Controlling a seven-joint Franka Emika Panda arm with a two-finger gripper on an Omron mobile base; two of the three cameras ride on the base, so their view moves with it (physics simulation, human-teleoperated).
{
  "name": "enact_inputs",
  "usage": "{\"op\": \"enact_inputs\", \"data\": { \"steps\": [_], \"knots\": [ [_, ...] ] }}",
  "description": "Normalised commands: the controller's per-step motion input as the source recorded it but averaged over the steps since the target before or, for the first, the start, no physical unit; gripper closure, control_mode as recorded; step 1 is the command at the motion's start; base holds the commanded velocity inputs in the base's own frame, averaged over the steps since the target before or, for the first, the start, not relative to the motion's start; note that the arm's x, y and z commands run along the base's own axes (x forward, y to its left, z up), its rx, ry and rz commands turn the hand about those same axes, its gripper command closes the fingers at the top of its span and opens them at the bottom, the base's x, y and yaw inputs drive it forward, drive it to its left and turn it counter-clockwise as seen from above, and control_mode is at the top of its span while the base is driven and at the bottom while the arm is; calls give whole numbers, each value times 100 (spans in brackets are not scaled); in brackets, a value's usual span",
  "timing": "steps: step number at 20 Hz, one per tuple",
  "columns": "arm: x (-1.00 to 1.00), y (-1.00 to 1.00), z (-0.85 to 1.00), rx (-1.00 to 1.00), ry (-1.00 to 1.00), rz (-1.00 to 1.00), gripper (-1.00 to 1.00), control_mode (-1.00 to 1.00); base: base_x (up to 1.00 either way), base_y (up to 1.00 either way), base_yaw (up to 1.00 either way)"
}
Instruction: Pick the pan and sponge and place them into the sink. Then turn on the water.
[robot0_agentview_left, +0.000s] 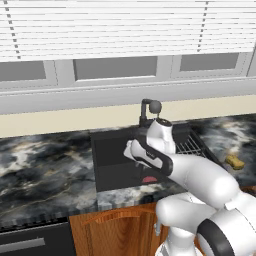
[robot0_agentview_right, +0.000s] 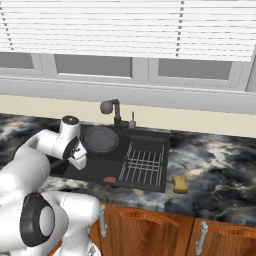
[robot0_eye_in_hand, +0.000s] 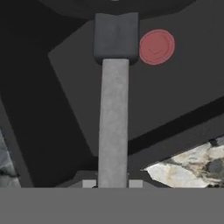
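My gripper (robot0_agentview_right: 78, 158) is shut on the long handle (robot0_eye_in_hand: 113, 127) of the pan (robot0_agentview_right: 100, 139). The round dark grey pan hangs over the back left part of the black sink (robot0_agentview_right: 95, 171), in front of the black faucet (robot0_agentview_right: 111, 107). In the hand view the handle runs straight up from my gripper (robot0_eye_in_hand: 113, 184) to the pan's bracket, with the red drain spot (robot0_eye_in_hand: 156, 47) on the sink floor (robot0_eye_in_hand: 175, 92) beside it. The yellow sponge (robot0_agentview_right: 180, 184) lies on the marble counter right of the sink, and the left base view shows the sponge (robot0_agentview_left: 234, 161) too. No water is running.
A wire dish rack (robot0_agentview_right: 143, 165) fills the sink's right half. My own arm covers much of the sink (robot0_agentview_left: 112, 165) in the left base view. Marble counter (robot0_agentview_right: 220, 165) extends on both sides, with a window and blinds behind and wooden cabinet doors (robot0_agentview_right: 145, 230) below.
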Motion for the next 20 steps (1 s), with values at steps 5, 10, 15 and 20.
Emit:
{"op": "enact_inputs", "data": {
  "steps": [5,10,15,20],
  "knots": [
    [17,5,-1,10,-3,-7,100,-100,0,0,0],
    [23,0,-1,13,-1,-2,100,-100,0,0,0],
    [31,8,0,11,3,-2,100,-100,0,0,0],
    [27,12,-2,10,5,-4,100,-100,0,0,0]
  ]
}}
